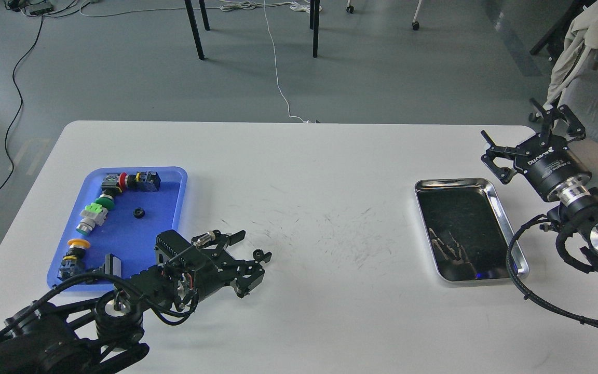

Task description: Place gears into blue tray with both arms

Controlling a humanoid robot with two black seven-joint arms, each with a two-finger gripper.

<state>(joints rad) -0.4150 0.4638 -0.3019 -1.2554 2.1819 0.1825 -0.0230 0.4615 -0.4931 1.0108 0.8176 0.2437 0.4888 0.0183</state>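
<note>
One small black gear [137, 212] lies inside the blue tray [146, 236] at the left of the table. A second gear [259, 254] rests on the white table right of the tray. My left gripper [254, 245] is low over the table, open, its fingers straddling that gear, which sits close to the nearer fingertip [266, 256]. My right gripper [527, 129] hovers open and empty above the table's far right edge, beyond the steel tray.
Several push-button switches [94, 215] with red, green and yellow caps line the blue tray's left side. A shiny steel tray [506, 228] sits at the right. Chairs and cables stand on the floor beyond the table.
</note>
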